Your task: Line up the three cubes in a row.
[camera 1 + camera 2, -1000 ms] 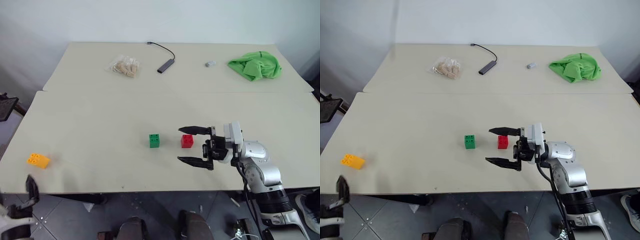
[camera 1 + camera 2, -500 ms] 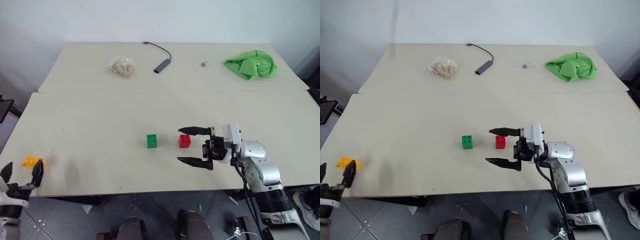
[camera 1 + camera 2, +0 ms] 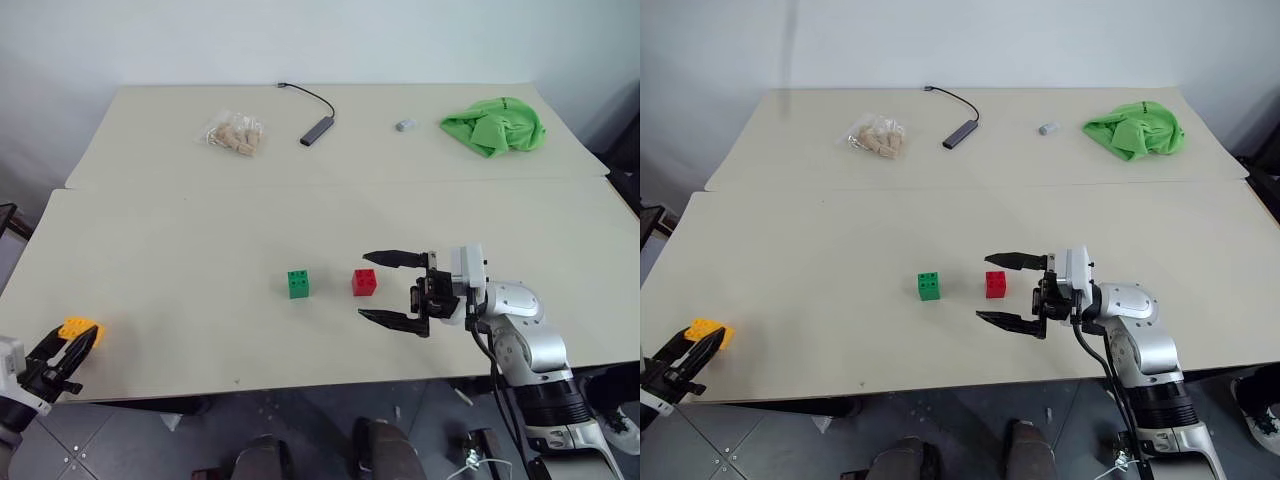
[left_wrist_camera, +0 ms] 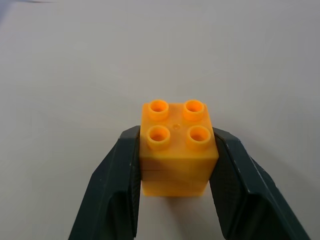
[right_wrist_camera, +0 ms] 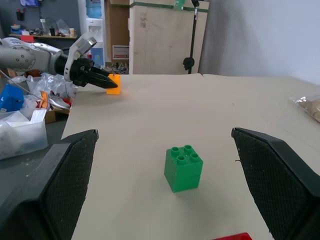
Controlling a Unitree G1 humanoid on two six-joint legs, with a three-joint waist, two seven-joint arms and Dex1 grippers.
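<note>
The right gripper [image 5: 175, 200] has its two fingers [image 5: 60, 180] spread wide, the green cube [image 5: 183, 168] standing on the table [image 5: 150, 115] beyond them. Far off at the table's edge, the left gripper [image 5: 102, 82] pinches the orange cube [image 5: 114, 83]

No text, label, brand, number or sign could be read on anything in these views
</note>
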